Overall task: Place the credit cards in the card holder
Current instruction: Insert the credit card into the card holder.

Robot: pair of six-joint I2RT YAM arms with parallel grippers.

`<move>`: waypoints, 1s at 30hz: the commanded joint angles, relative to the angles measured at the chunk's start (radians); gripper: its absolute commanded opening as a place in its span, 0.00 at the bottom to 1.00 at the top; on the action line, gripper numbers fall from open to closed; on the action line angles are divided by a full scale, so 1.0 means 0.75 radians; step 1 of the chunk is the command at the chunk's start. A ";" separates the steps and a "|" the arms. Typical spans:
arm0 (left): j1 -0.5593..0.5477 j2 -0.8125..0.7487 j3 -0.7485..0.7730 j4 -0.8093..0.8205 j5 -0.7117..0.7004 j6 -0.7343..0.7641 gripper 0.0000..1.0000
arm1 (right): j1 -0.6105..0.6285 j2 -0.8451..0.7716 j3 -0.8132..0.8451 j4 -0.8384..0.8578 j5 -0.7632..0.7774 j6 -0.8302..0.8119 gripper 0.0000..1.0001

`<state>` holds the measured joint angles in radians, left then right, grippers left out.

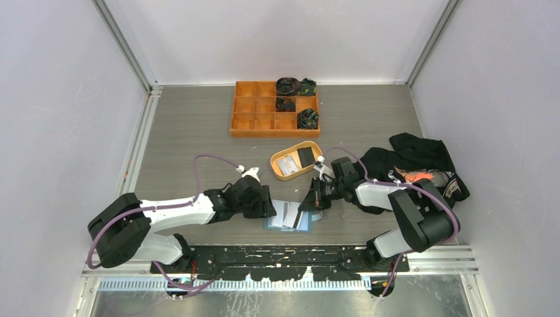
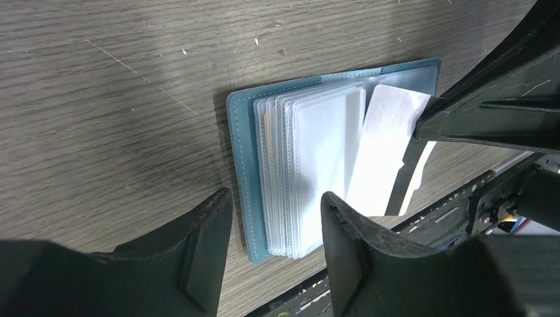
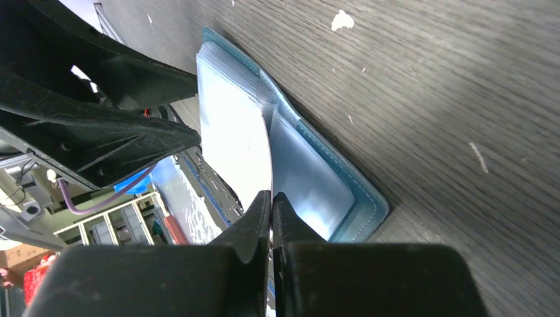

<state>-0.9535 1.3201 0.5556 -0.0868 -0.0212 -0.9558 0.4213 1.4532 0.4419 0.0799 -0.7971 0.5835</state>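
**Right gripper brings a white card to the open card holder while the left gripper brackets its sleeves**

Seen from overhead, the blue card holder lies open and flat on the table. It is low in the middle of the frame, just above the arms' mounting rail.

The right gripper has its jaws pinched tight on one edge of a white card. It holds the card tilted over the holder, beside the stack of clear sleeves, probably to slide it into a pocket. Whether the card has entered a pocket cannot be told.

The left gripper stands roughly half open and grips nothing. Its fingers bracket the sleeve stack at the holder's lower edge, seemingly to steady it. Contact with the holder cannot be judged.

More credit cards wait in the tan dish, just above the right gripper.

Room is tight: the two grippers nearly meet over the holder, and the rail runs close below. Bare tabletop lies toward the upper left. An orange tray sits further up, and a dark cloth lies at the right.
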 commanded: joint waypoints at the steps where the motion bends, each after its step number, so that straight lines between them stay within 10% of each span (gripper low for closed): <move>1: -0.001 0.020 0.026 0.072 0.022 0.025 0.52 | 0.002 0.024 -0.002 0.086 0.028 0.016 0.03; 30: -0.002 0.101 0.064 0.100 0.084 0.037 0.45 | 0.078 0.160 0.074 0.115 0.023 0.049 0.08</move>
<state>-0.9535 1.3769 0.5705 -0.0662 0.0139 -0.9363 0.4671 1.5505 0.4690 0.1612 -0.8360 0.6277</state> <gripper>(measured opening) 0.451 0.067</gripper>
